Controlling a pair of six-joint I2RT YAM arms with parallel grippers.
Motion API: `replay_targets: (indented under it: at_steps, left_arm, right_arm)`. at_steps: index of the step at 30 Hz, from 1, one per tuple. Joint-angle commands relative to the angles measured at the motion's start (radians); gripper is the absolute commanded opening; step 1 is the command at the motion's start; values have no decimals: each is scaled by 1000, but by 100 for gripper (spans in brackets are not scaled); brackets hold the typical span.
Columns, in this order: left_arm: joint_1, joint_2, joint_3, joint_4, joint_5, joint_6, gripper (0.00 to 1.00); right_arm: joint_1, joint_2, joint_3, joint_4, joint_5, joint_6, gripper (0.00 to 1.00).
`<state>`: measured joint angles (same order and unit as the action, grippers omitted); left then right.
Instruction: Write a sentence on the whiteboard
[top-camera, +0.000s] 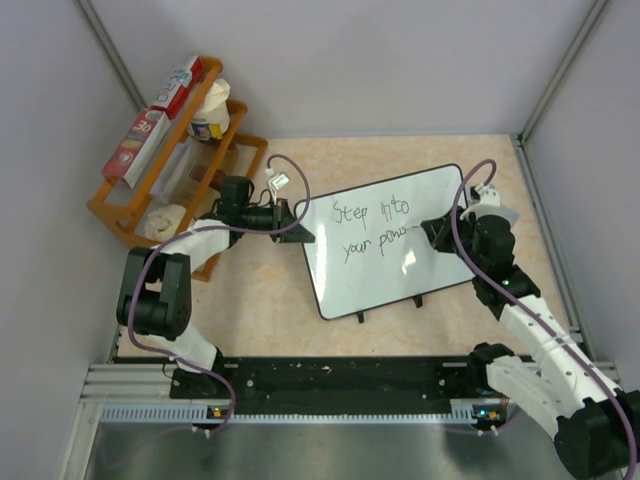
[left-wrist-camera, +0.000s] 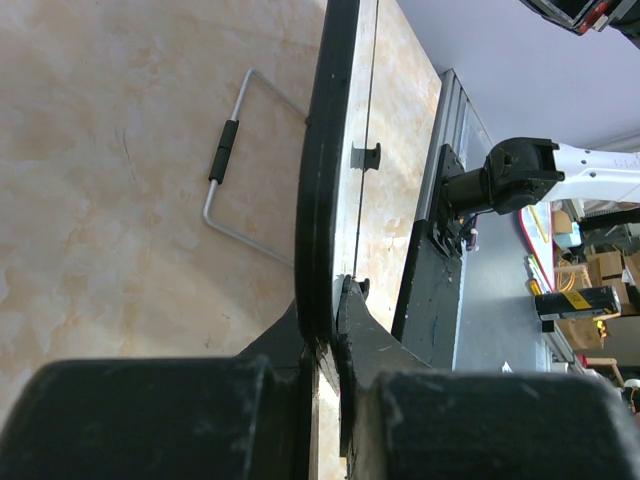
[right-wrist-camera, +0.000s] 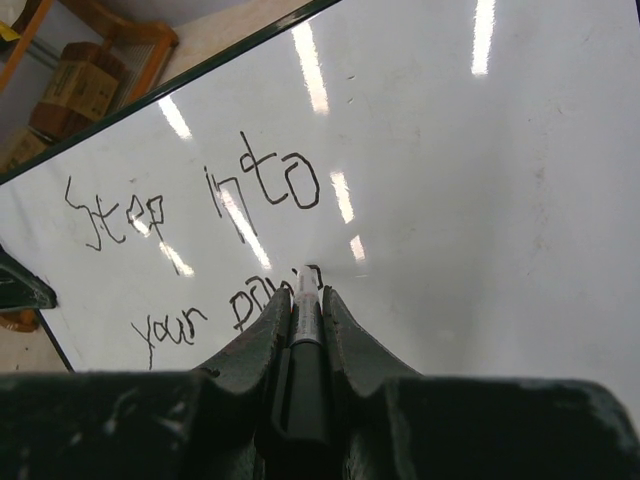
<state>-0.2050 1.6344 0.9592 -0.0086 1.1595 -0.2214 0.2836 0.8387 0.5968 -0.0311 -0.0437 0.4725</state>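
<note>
The whiteboard (top-camera: 400, 265) lies tilted on the table, white with a black rim and small clips on its near edge. The sentence (top-camera: 372, 228) reads "Step into" above "your pow", also in the right wrist view (right-wrist-camera: 200, 200). My left gripper (top-camera: 296, 224) is shut on the whiteboard's left rim (left-wrist-camera: 322, 200), seen edge-on. My right gripper (top-camera: 432, 232) is shut on a black marker (right-wrist-camera: 306, 340), its tip touching the board at the end of the second line (right-wrist-camera: 305, 275).
An orange wooden rack (top-camera: 170, 190) with boxes and packets stands at the back left. A wire stand (left-wrist-camera: 235, 165) sticks out behind the board. The black base rail (top-camera: 340, 378) runs along the near edge. Grey walls enclose the table.
</note>
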Motion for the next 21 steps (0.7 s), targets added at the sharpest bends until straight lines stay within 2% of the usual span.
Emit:
replay_targets:
  at_steps: [1, 21]
  left_arm:
    - [-45, 36, -34, -33, -161, 238, 0]
    - [-45, 36, -36, -33, -161, 238, 0]
  right_arm:
    - [-14, 4, 3, 0, -24, -2, 0]
    - [-14, -64, -57, -55, -2, -2, 0]
